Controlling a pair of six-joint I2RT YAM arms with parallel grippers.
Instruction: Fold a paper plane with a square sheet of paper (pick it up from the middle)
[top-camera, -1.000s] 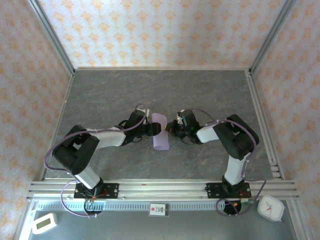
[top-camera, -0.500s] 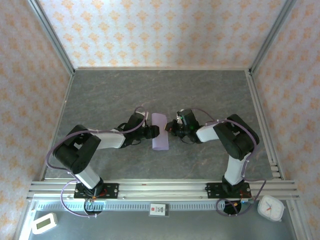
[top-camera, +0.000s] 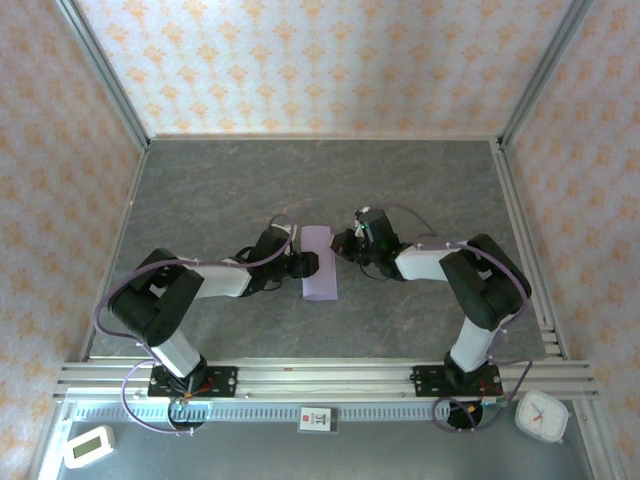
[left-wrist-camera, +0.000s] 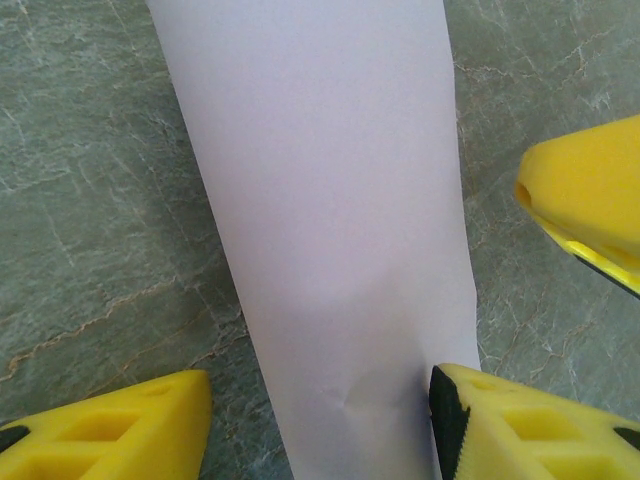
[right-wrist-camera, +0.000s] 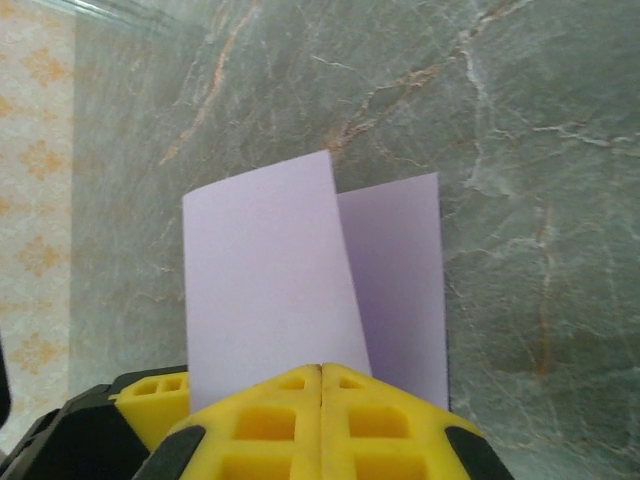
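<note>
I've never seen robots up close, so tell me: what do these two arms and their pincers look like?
Both the left arm and right arm are white tubes with chunky black joints, each trailing a looping purplish cable. Their fingers are bright yellow plastic with cut-out lattice holes.

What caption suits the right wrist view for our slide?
Shut right end effector touching the folded lilac sheet of paper on a grey table.

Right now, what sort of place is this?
Probably a robot lab test cell: a grey stone-look table boxed in by wallpapered panels on aluminium framing, with a left arm and right arm bolted to a rail, handling lilac paper.
</note>
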